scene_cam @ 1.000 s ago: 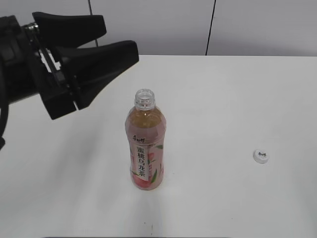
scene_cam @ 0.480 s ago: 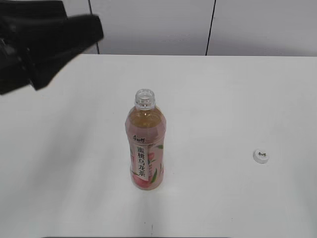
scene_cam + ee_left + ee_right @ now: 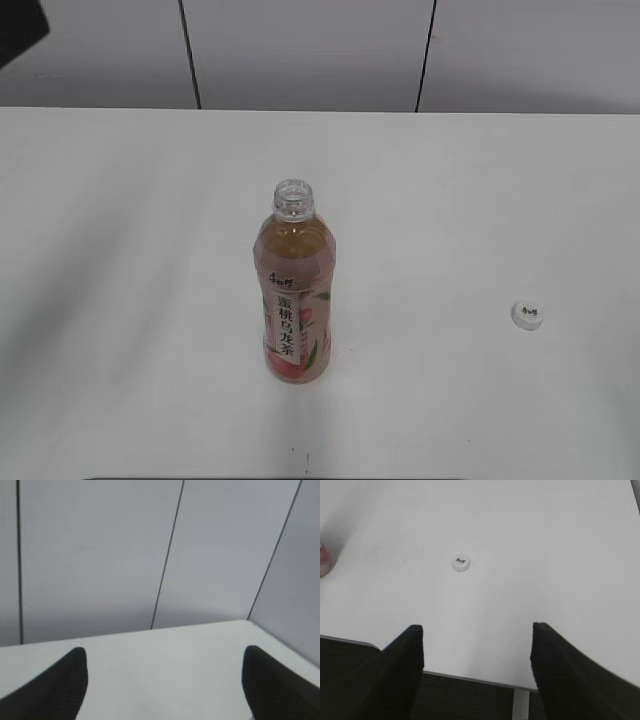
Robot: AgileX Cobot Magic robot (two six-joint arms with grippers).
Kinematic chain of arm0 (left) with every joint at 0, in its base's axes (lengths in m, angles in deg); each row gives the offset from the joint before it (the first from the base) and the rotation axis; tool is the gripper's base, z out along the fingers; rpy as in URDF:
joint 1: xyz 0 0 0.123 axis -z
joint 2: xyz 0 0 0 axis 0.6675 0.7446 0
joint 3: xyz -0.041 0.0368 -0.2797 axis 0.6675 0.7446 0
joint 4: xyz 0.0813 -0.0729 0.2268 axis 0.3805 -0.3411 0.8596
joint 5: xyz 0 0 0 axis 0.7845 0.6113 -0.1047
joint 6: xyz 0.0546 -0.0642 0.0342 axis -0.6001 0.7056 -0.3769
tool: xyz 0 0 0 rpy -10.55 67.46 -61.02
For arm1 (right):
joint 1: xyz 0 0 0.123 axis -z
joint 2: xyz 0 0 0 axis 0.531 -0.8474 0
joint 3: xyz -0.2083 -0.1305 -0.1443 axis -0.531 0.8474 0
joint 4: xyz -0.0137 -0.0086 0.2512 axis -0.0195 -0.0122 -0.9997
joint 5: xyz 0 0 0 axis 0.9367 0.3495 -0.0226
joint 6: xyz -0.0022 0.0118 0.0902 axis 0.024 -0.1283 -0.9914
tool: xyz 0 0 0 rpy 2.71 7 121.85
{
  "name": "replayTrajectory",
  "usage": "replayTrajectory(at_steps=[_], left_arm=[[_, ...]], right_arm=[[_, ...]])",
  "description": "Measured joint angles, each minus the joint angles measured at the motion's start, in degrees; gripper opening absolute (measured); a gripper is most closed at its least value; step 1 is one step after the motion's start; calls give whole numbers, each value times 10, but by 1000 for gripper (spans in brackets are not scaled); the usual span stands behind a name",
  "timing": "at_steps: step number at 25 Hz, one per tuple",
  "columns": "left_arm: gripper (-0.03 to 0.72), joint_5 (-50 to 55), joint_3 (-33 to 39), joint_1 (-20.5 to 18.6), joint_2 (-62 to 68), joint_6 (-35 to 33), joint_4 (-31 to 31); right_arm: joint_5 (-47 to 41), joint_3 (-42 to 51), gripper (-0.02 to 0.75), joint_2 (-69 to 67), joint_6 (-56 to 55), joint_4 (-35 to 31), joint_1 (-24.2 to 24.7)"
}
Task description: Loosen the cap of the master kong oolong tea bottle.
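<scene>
Cap off already and flat on the table, well apart from the open-necked master kong oolong tea bottle; right pincer and left pincer wide open, empty: nothing left but parking clear, no bumping the bottle.

White table, pale grey panelled wall, dark vertical seams
</scene>
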Motion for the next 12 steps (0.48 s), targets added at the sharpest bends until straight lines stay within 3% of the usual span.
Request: replayTrajectory(at_steps=[6,12], left_arm=[[541,194,0,0,-87,-240,-201],[522,428,-86,0,-216,-277,-218]], right_arm=[[0,0,511,0,0,0,0],[0,0,511,0,0,0,0]])
